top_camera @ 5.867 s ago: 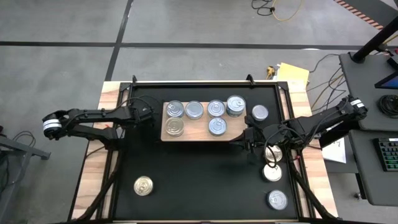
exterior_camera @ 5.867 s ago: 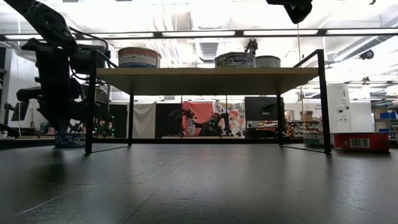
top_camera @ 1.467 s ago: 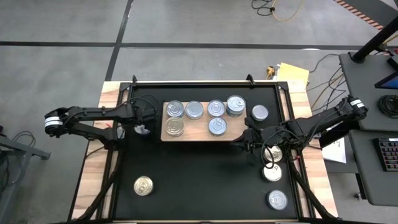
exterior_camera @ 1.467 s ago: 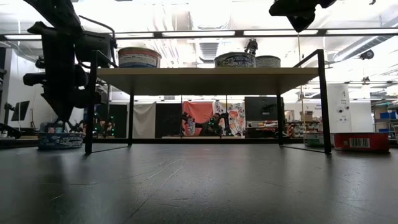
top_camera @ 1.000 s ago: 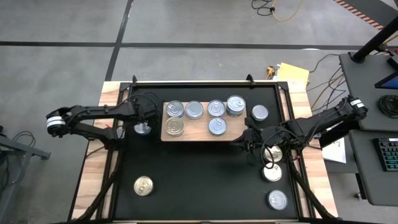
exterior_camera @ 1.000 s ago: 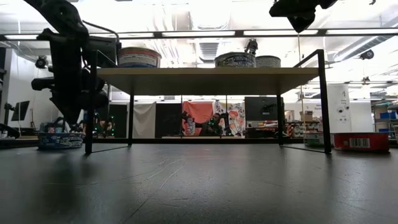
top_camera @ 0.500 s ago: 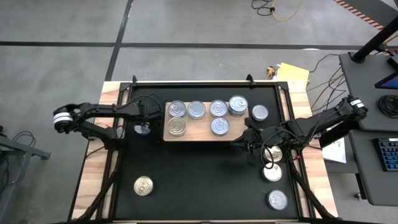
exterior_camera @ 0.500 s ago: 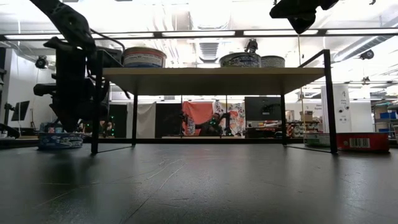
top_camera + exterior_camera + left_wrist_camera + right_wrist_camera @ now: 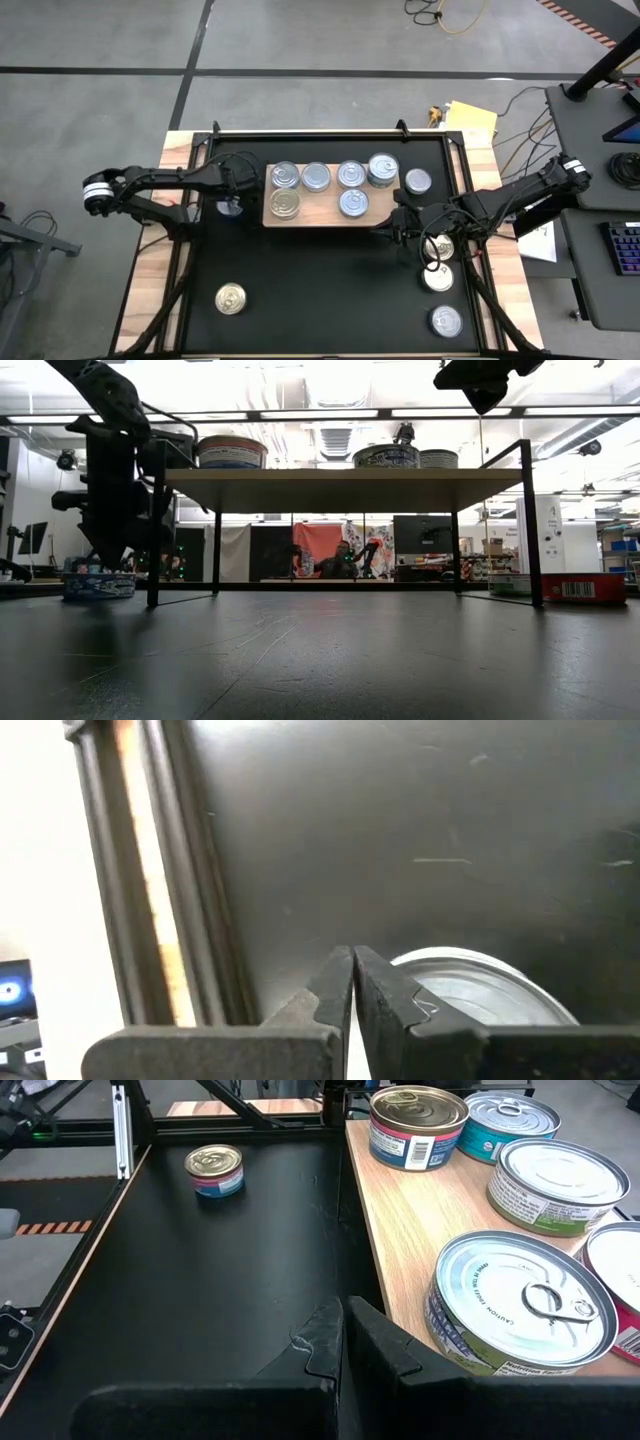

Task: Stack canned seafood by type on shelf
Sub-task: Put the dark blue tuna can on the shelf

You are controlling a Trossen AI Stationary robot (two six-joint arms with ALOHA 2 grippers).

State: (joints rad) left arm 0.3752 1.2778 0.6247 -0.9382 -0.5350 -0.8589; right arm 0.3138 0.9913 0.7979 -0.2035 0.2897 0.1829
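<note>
On the shelf, one can's lid reads "CAUTION".

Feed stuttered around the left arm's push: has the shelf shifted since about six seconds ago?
Yes. In the high view the shelf has slid slightly toward the right arm's side; its left edge sits farther from the black mat's left rim than before.

shelf: 1 | cans on shelf: 6, one stacked on another at the right end | cans on worktop mat: 6 visible, counting one partly hidden by the right arm | arms: 2 | grippers: 2, left gripper, right gripper
</note>
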